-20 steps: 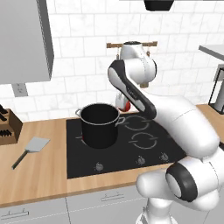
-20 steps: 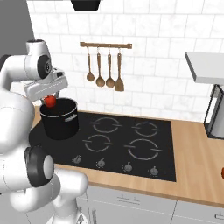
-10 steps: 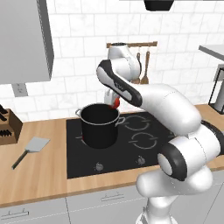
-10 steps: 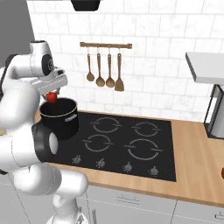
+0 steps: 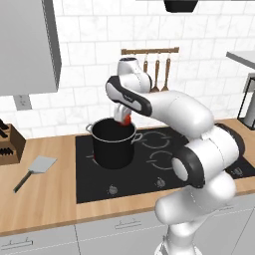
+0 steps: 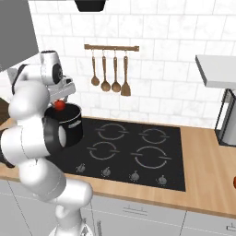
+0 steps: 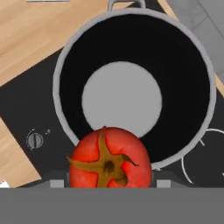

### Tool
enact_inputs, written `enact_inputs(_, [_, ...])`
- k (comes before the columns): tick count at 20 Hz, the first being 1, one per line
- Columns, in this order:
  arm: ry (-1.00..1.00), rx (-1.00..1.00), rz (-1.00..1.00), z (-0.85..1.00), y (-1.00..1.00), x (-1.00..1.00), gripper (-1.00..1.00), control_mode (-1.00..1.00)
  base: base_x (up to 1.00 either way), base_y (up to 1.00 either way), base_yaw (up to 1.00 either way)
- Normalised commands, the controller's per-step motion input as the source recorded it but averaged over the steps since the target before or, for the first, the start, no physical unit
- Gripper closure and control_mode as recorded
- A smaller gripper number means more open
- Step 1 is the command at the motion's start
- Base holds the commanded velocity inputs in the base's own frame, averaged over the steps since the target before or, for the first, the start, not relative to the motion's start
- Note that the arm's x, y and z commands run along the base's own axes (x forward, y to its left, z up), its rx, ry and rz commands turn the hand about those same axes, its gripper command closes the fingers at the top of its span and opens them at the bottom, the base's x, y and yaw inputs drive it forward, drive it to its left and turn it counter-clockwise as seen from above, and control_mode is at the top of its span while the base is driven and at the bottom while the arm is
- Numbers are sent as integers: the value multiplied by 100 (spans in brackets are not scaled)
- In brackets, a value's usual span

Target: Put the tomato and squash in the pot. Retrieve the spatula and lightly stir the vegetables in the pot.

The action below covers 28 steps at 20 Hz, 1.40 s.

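Observation:
My gripper [image 5: 122,115] is shut on the tomato [image 5: 127,120], a small red round fruit with a brown-green stem. It hangs just above the far right rim of the pot [image 5: 113,147], a tall black pot on the hob's leftmost burner. From the right base view, the tomato [image 6: 60,105] sits over the pot [image 6: 73,125]. In the hand view the tomato [image 7: 109,158] fills the space between my gripper [image 7: 109,182] jaws, and the pot [image 7: 61,74] lies open below with a bare grey bottom. The spatula [image 5: 36,168] lies on the counter left of the hob. The squash is out of view.
A knife block [image 5: 7,143] stands at the far left of the counter. Wooden spoons and a turner hang from a wall rail [image 6: 111,47]. The black hob [image 6: 138,152] has free burners to the right. A small orange-brown thing [image 6: 233,183] sits at the counter's right edge.
The arm has swung left, carrying the tomato from beside the pot's right side to above its rim. The pot and spatula have stayed put.

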Motion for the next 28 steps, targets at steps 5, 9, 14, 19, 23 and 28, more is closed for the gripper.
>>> enact_inputs(5, [0,0,0,-25,15,41,100,-100,0,0,0])
enact_inputs(9, [0,0,0,-20,19,35,100,-100,0,0,0])
enact_inputs(14, [0,0,0,-15,15,19,100,-100,0,0,0])
enact_inputs(19, [1,0,0,-15,8,22,100,-100,0,0,0])
enact_inputs(23, [0,0,0,0,0,0,100,-100,0,0,0])
enact_inputs(28, [0,0,0,-13,0,0,100,-100,0,0,0])
